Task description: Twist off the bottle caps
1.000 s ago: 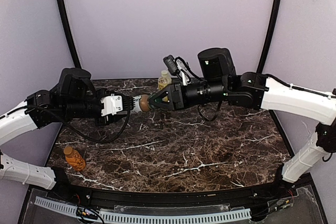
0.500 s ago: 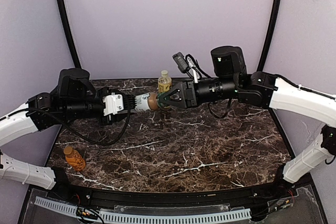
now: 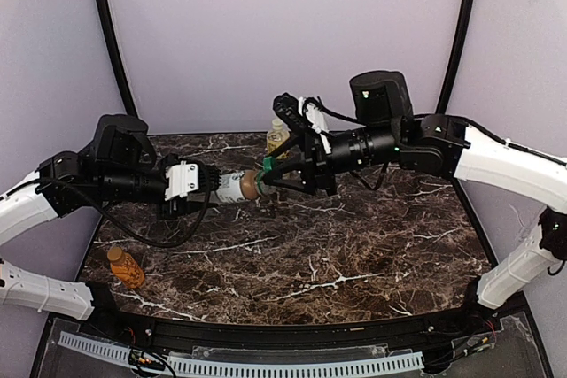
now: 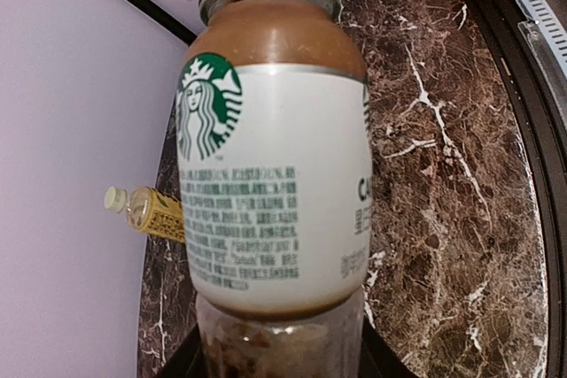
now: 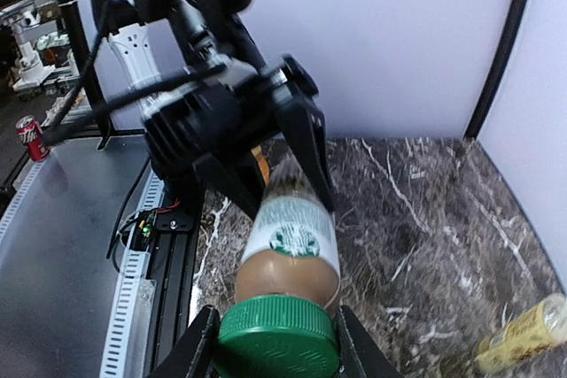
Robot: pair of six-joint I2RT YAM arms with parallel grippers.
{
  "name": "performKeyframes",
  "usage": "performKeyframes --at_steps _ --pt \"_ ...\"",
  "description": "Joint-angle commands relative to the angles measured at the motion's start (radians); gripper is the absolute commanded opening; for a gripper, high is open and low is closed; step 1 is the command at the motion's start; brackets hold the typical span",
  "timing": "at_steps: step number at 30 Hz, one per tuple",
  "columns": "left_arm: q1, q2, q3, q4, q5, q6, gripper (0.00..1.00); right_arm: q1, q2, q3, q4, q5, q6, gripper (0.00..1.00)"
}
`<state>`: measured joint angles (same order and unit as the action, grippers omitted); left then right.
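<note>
Since a second ago my right wrist has rolled round and my right arm has risen slightly. I see the Starbucks bottle (image 3: 232, 188) lying level above the marble table (image 3: 354, 254), left gripper (image 3: 215, 189) clamped on its base end, right gripper (image 3: 264, 185) pinched around its green cap (image 5: 277, 335).

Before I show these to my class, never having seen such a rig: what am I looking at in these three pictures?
Two robot arms are bolted to a metal frame along the front of a dark marble table. One picture comes from a camera above, the other two from a camera on each wrist. The left gripper holds a short brown plastic bottle with a white label sideways in the air, and the right gripper clamps its green cap. A taller yellow-labelled bottle stands at the back, a bumpy orange bottle front-left.
</note>
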<state>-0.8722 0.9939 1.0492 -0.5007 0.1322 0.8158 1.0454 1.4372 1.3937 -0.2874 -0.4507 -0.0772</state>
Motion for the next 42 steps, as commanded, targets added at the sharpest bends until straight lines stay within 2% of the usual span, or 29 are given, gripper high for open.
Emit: performKeyframes --at_steps 1,5,11,15,18,20,21,24,27,30,34,42 --pt "0.009 0.010 0.035 -0.173 0.101 -0.051 0.08 0.027 0.004 0.082 0.012 -0.078 -0.405 0.00" --pt "0.009 0.021 0.056 -0.218 0.169 -0.072 0.08 0.046 -0.022 0.060 0.005 -0.002 -0.614 0.00" --pt "0.009 0.015 0.052 -0.199 0.142 -0.093 0.08 0.047 -0.058 0.085 -0.075 0.160 -0.669 0.00" --pt "0.009 0.007 0.046 -0.190 0.136 -0.099 0.09 0.038 -0.098 0.032 -0.109 0.461 -0.674 0.00" --pt "0.009 -0.006 0.036 -0.174 0.118 -0.102 0.09 -0.050 -0.071 0.034 -0.156 0.766 -0.509 0.00" --pt "0.010 -0.013 0.028 -0.165 0.103 -0.106 0.09 -0.165 -0.026 0.086 -0.288 0.856 -0.268 0.00" --pt "0.012 -0.015 0.027 -0.161 0.099 -0.107 0.09 -0.247 -0.002 0.114 -0.378 0.868 -0.089 0.00" --pt "0.018 -0.021 0.025 -0.154 0.096 -0.116 0.09 -0.398 0.064 0.116 -0.579 0.812 0.210 0.00" --pt "0.022 -0.026 0.024 -0.150 0.088 -0.118 0.09 -0.505 0.105 0.019 -0.628 0.650 0.341 0.00" --pt "0.025 -0.031 0.021 -0.148 0.080 -0.115 0.09 -0.565 0.148 -0.082 -0.621 0.556 0.399 0.00" --pt "0.029 -0.037 0.011 -0.142 0.077 -0.113 0.09 -0.593 0.212 -0.197 -0.567 0.530 0.426 0.00" --pt "0.033 -0.047 0.002 -0.138 0.074 -0.106 0.10 -0.608 0.306 -0.294 -0.460 0.423 0.450 0.00"
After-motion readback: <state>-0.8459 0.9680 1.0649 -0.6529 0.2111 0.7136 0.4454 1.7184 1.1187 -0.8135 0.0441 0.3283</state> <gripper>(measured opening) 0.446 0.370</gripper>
